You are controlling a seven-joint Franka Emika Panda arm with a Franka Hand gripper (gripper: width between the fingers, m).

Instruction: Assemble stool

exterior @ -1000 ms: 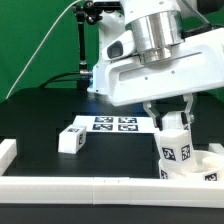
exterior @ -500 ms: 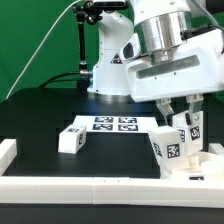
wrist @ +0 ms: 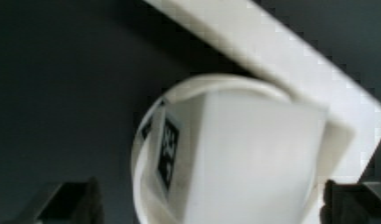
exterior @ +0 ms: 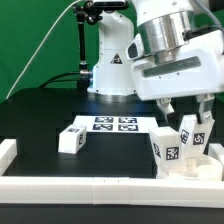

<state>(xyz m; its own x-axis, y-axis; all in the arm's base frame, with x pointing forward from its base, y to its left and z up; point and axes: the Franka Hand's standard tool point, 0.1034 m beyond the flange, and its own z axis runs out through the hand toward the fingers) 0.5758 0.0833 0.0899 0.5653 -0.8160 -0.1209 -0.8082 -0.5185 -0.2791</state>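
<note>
White blocky plastic leg (exterior: 170,151), tagged and tilted, sits between the open fingers of the two-finger gripper (exterior: 187,126), in the round white disc seat (exterior: 210,167).

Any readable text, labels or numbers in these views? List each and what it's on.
No legible words or numbers.
Square black-and-white tags on the marker board, the loose white blocky leg and the tilted white blocky leg: patterns only, no characters.
Small dark mark on the white robot base: too blurred to read.
</note>
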